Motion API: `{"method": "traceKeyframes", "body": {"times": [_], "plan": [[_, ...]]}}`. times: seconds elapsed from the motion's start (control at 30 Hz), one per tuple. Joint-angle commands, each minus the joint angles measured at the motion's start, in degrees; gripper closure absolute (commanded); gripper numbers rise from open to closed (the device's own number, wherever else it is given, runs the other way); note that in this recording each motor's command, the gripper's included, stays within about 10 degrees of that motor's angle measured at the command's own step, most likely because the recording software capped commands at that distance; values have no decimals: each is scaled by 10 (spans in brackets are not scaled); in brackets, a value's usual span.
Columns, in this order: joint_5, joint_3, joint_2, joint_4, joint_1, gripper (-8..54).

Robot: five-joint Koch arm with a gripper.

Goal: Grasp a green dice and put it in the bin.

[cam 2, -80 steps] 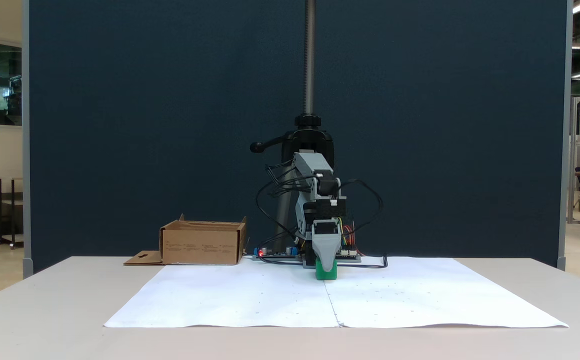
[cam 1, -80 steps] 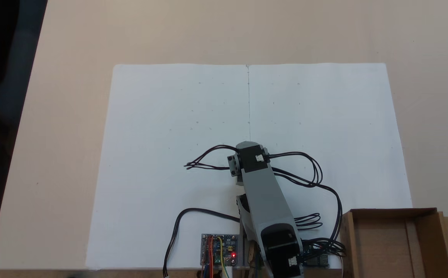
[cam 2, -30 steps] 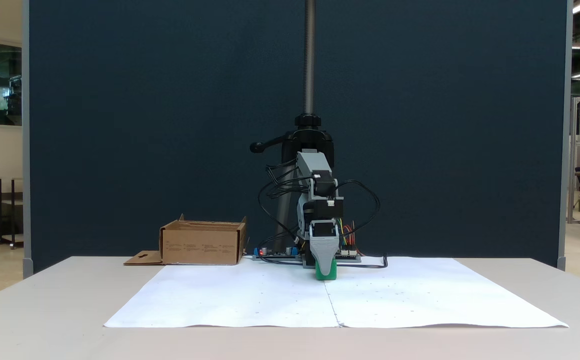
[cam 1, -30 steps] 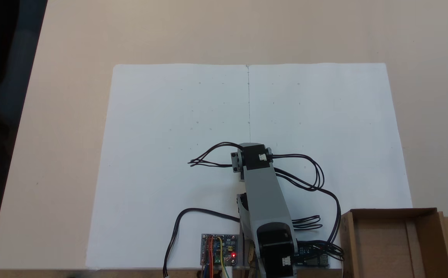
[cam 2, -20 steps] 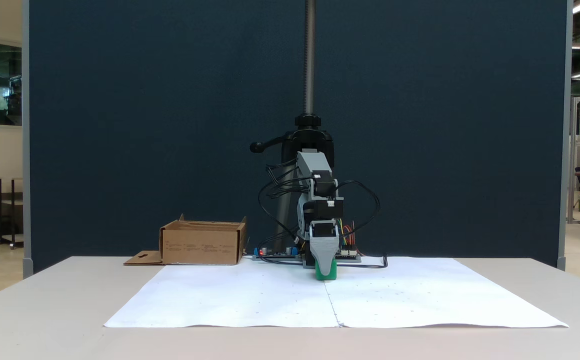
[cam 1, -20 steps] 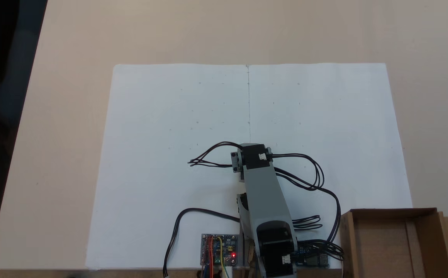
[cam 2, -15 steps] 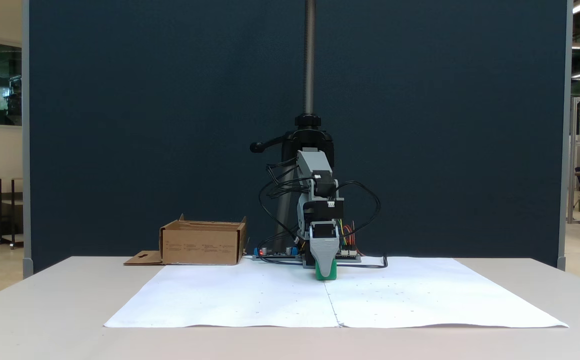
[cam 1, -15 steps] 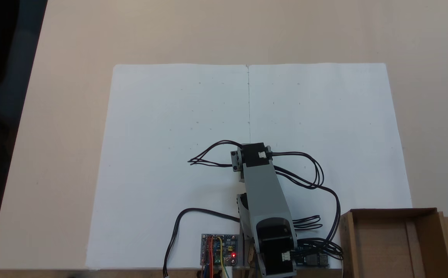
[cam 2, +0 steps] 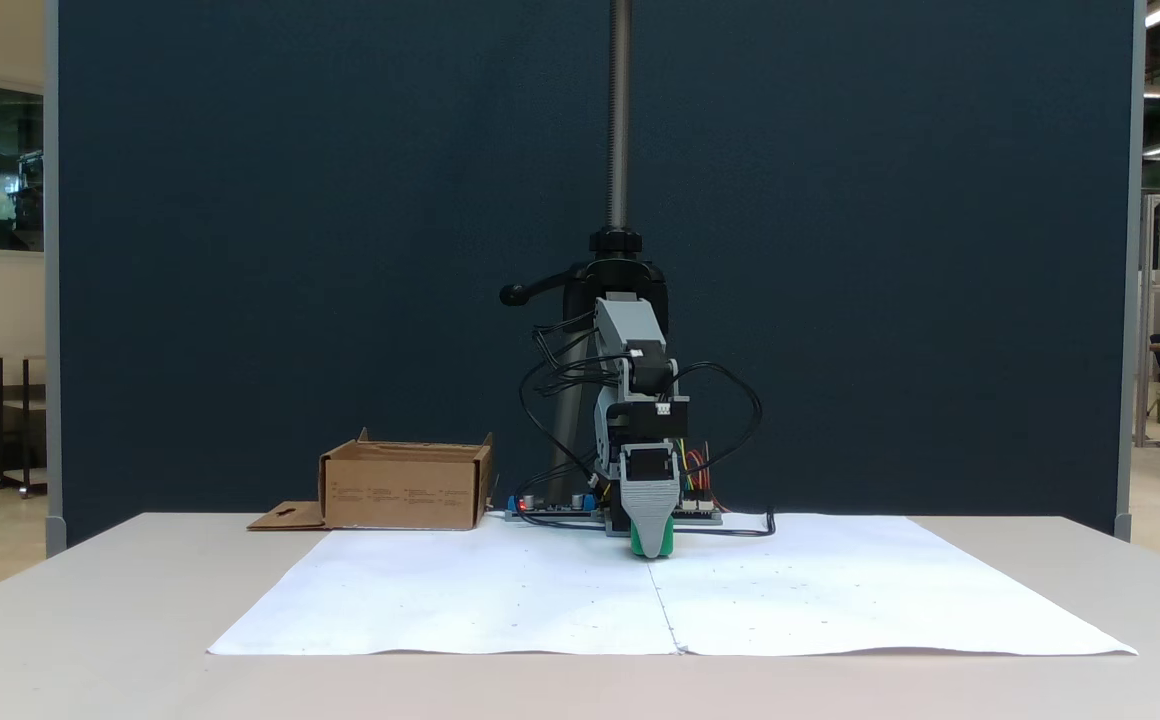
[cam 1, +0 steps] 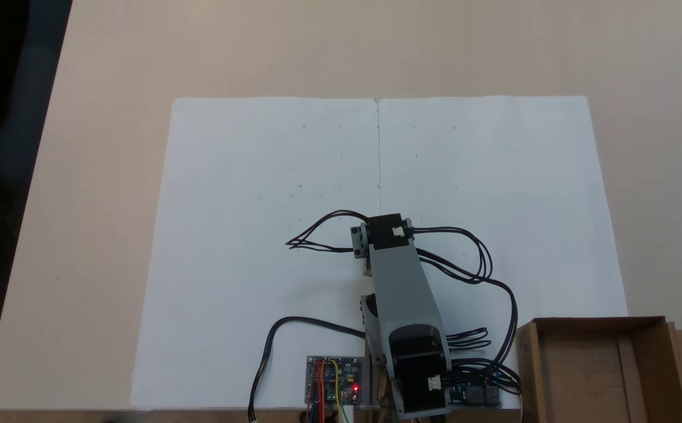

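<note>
Top fixed view, arm: the grey and black robot arm (cam 1: 403, 294) reaches from its base at the near edge of the white paper sheet (cam 1: 258, 205) toward the sheet's centre crease, its wrist covering what lies beneath.
Top fixed view, box: the brown open-topped cardboard box (cam 1: 647, 352) sits on the sheet's near right corner, hang-hole flap folded outward to the right.
Top fixed view, surroundings: black cables (cam 1: 482, 264) loop out on both sides of the arm; a small circuit board with a red light (cam 1: 335, 379) lies at the sheet's near edge, left of the base.
Front fixed view, cube: the small bright green cube (cam 2: 665, 542) rests on the sheet at the centre crease, square to the camera, no long axis; only its edges show behind the grey fingers (cam 2: 651, 520).
Front fixed view, grip: the gripper (cam 2: 652, 548) points straight down over the cube; its jaws line up one behind the other, so I cannot tell whether they grip it.
Front fixed view, box: well left of the cube, over the sheet's back left corner.
</note>
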Motion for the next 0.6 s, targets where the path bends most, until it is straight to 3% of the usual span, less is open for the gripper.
{"method": "traceKeyframes", "body": {"times": [0.0,0.57], "plan": [[-37,-4,5,-35,-4,318],[-35,-4,8,-281,116,318]]}}
